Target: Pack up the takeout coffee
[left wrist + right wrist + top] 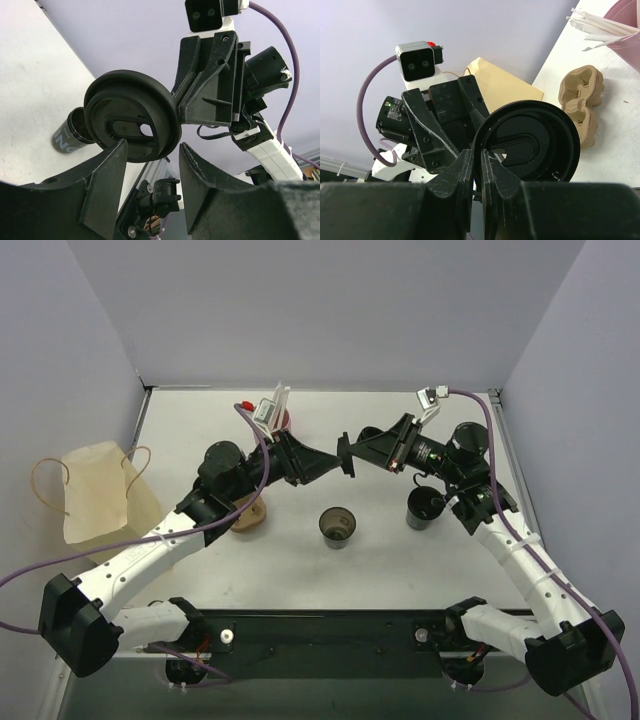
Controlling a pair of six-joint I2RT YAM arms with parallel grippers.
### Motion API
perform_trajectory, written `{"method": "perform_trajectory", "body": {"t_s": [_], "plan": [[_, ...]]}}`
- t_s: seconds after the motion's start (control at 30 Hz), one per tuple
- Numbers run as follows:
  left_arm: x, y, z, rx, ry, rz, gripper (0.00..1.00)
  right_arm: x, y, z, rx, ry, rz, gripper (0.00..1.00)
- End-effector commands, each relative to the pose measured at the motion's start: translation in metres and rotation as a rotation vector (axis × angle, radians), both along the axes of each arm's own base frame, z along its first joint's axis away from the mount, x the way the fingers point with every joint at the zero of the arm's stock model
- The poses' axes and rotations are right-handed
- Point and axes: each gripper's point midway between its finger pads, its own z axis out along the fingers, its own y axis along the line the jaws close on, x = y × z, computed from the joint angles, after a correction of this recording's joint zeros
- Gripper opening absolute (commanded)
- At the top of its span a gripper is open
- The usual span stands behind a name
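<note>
A black coffee lid [535, 142] hangs in mid-air over the table's middle, with my right gripper [477, 152] shut on its rim. From above, the lid [345, 457] stands on edge between the two grippers. My left gripper [152, 145] faces it, open. The lid [130, 120] sits just above the left gripper's jaws, its lower edge by one finger [107, 180], with nothing pressed between them. Two dark open cups [339, 526] [424, 507] stand on the table below. One cup [70, 132] shows behind the lid.
A brown pulp cup carrier [248, 515] lies under my left arm. A tan paper bag [95, 490] with handles sits at the far left. At the back stands a pink holder with white straws [278, 415]. Walls close in on both sides.
</note>
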Motion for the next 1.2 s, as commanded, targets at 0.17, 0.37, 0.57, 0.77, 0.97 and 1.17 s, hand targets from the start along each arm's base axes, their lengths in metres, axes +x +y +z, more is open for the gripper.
{"method": "perform_trajectory", "body": {"t_s": [0.17, 0.37, 0.57, 0.77, 0.97, 1.17], "plan": [[-0.005, -0.008, 0.027, -0.084, -0.064, -0.018, 0.50, -0.014, 0.002, 0.021, 0.062, -0.081, 0.028, 0.09], [-0.006, -0.007, 0.034, -0.107, -0.074, -0.013, 0.31, -0.016, 0.002, 0.021, 0.066, -0.086, 0.031, 0.10], [-0.009, -0.008, 0.030, -0.096, -0.076, -0.021, 0.00, -0.018, 0.001, 0.019, 0.058, -0.084, 0.029, 0.15], [-0.007, 0.000, -0.006, 0.100, -0.052, 0.022, 0.00, -0.028, -0.015, -0.016, -0.098, -0.038, -0.018, 0.48], [-0.011, 0.026, -0.068, 0.448, 0.002, 0.100, 0.00, -0.044, -0.059, -0.083, -0.432, 0.016, -0.147, 0.72], [-0.027, 0.024, -0.114, 0.797, 0.039, 0.126, 0.00, -0.059, -0.099, -0.119, -0.627, 0.046, -0.254, 0.91]]}}
